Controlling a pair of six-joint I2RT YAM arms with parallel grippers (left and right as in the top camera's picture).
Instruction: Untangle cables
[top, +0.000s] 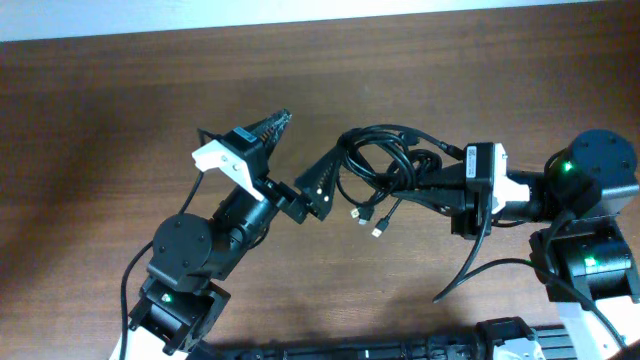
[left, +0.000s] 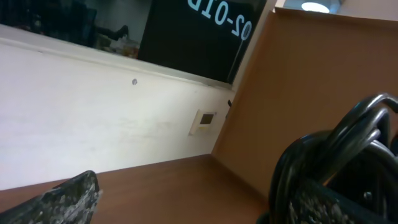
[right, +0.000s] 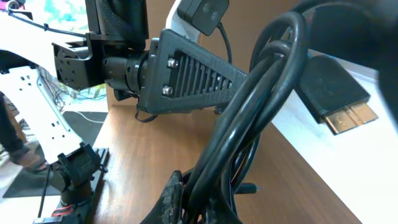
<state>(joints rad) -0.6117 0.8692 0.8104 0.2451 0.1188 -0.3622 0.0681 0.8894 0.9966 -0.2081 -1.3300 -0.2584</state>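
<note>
The cables (top: 385, 162) are a knot of thin black loops at the table's middle, with three small plug ends (top: 368, 222) hanging toward the front. My right gripper (top: 428, 182) is shut on the bundle's right side. In the right wrist view the cords (right: 261, 106) run up from between its fingers (right: 173, 198), and a flat USB plug (right: 339, 102) sticks out to the right. My left gripper (top: 298, 155) stands wide open just left of the knot, one finger (top: 320, 185) against the loops' left edge. The left wrist view shows the loops (left: 348, 143) beside its right finger (left: 320, 208).
The brown wooden table (top: 120, 110) ends at a white strip along the back. A thick black wire (top: 470, 268) curves from the right arm toward the front. Both arm bases stand at the front corners, with a black rail (top: 400, 350) between them.
</note>
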